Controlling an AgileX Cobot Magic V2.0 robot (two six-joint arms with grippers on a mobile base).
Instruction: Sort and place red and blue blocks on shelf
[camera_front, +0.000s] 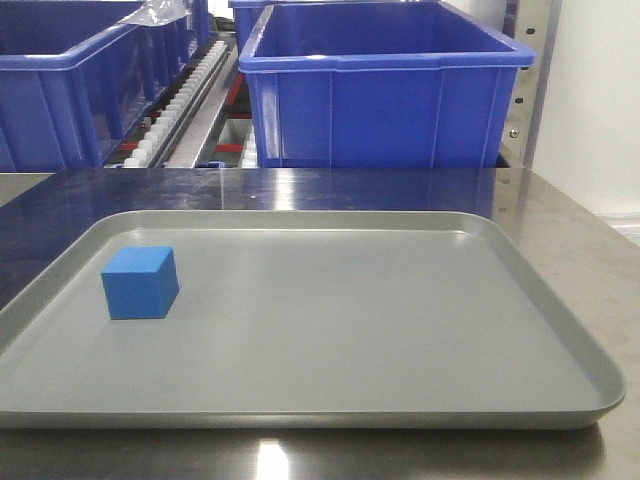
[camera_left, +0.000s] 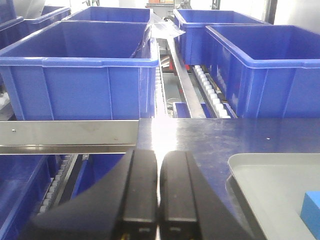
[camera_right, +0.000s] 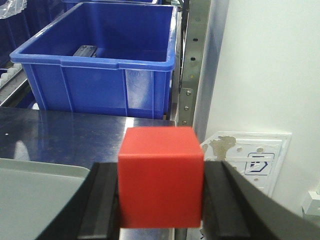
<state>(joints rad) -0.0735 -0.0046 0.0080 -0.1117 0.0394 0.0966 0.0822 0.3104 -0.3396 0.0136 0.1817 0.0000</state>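
The blue block (camera_front: 140, 282) rests on the left part of the grey tray (camera_front: 400, 330); its corner also shows as the blue block (camera_left: 311, 212) at the right edge of the left wrist view. The red block (camera_right: 160, 176) is clamped between the black fingers of my right gripper (camera_right: 160, 200), held above the steel table's right edge. My left gripper (camera_left: 159, 170) is shut with nothing in it, hovering left of the tray (camera_left: 280, 190) and facing the shelf's front rail (camera_left: 65, 134). White roller tracks (camera_front: 180, 100) of the shelf run between the bins. Neither gripper shows in the front view.
Large blue bins (camera_front: 385, 85) (camera_left: 82, 67) (camera_right: 102, 60) stand on the shelf behind the steel table (camera_front: 560, 215). A perforated steel upright (camera_right: 192, 60) and a white wall (camera_right: 265, 65) lie to the right. One bin holds a dark object (camera_right: 86, 50).
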